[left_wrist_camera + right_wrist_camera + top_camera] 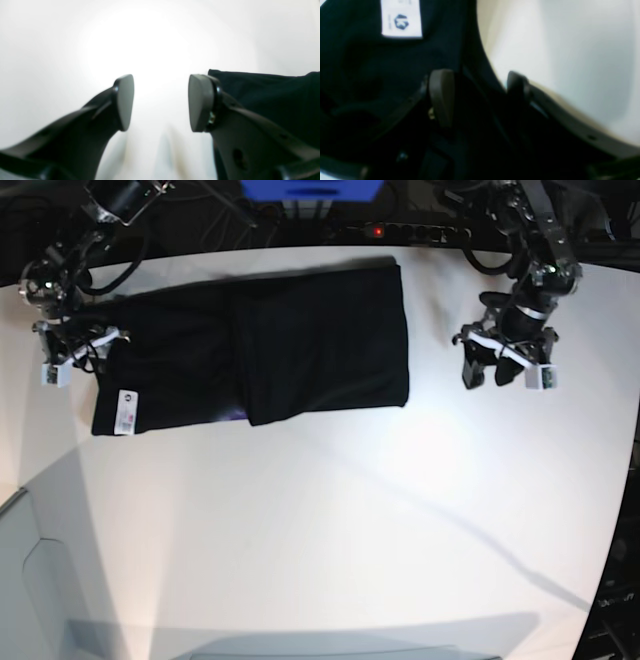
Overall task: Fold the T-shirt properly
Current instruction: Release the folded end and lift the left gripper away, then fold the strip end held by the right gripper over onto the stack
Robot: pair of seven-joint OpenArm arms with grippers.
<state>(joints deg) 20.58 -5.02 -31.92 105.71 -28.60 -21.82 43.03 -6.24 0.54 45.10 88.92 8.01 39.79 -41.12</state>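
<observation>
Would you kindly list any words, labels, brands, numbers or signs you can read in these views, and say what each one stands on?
White label on the black T-shirt: a dark blue emblem shows, with faint marks beside and above it too blurred to read.
The same label in the base view: only small specks, too small to read.
White tags on both arms in the base view: no legible text.
No other writing is visible in any view.

Your T-shirt [250, 350] lies folded on the table [330, 520], toward its far left in the base view. Your right hand [75, 350] sits at its left edge; your left hand [497, 370] hangs well apart, to its right.
</observation>
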